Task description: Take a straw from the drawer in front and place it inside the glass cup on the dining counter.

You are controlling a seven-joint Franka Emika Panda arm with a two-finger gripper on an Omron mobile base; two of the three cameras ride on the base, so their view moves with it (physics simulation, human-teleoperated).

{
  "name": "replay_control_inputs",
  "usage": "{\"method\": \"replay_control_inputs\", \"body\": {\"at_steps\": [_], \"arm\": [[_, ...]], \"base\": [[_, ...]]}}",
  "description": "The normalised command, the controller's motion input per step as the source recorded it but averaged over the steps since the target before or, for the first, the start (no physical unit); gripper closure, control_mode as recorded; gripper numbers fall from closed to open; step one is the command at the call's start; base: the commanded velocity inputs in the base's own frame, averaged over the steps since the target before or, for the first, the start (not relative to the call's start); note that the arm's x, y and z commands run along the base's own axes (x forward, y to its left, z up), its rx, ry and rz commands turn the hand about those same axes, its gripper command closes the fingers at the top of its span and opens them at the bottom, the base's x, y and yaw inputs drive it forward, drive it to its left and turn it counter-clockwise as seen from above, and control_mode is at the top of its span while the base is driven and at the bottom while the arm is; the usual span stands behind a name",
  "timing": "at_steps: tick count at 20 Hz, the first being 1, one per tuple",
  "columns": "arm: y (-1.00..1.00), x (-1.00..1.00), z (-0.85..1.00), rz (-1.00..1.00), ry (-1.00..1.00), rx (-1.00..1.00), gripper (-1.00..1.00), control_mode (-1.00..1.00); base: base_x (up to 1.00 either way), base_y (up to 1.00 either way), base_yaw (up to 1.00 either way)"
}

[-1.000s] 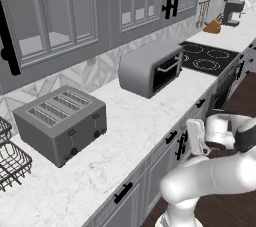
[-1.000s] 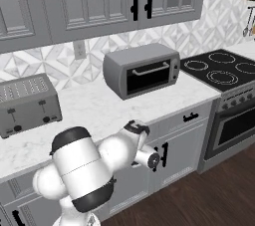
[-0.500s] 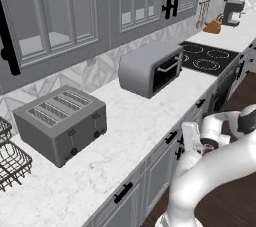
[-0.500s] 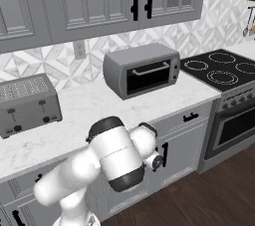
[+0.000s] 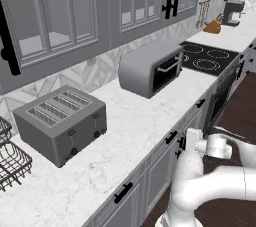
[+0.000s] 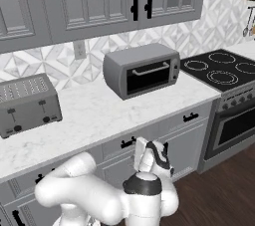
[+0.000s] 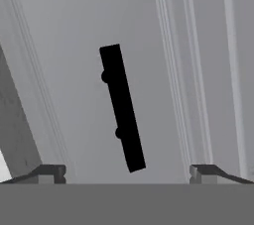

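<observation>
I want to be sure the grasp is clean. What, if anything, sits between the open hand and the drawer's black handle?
Nothing visible does. In the hand view the black bar handle lies on the closed drawer front, framed between the two spread fingertips, with only bare grey panel around it. The hand faces the drawer front below the counter.

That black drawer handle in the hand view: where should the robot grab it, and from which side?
Grip the handle at its middle, between its two posts, coming straight at the drawer front. It is a short bar standing off the panel, and the open gripper already faces it with a fingertip on either side.
</observation>
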Motion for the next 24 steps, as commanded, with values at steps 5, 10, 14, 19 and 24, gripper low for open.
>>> {"method": "replay_control_inputs", "body": {"at_steps": [5, 10, 14, 19, 24], "arm": [[0.15, 0.46, -0.03, 0.0, 0.05, 0.0, -1.0, -1.0], [0.07, 0.49, -0.27, 0.0, 0.06, 0.0, -1.0, -1.0], [0.0, 0.4, -0.41, 0.0, 0.0, 0.0, -1.0, -1.0], [0.08, 0.35, -0.31, 0.0, 0.0, 0.0, -1.0, -1.0], [0.18, 0.33, -0.19, 0.0, 0.0, 0.0, 1.0, -1.0]], "base": [[0.0, 0.0, 0.0], [0.0, 0.0, 0.0], [0.0, 0.0, 0.0], [0.0, 0.0, 0.0], [0.0, 0.0, 0.0]]}}
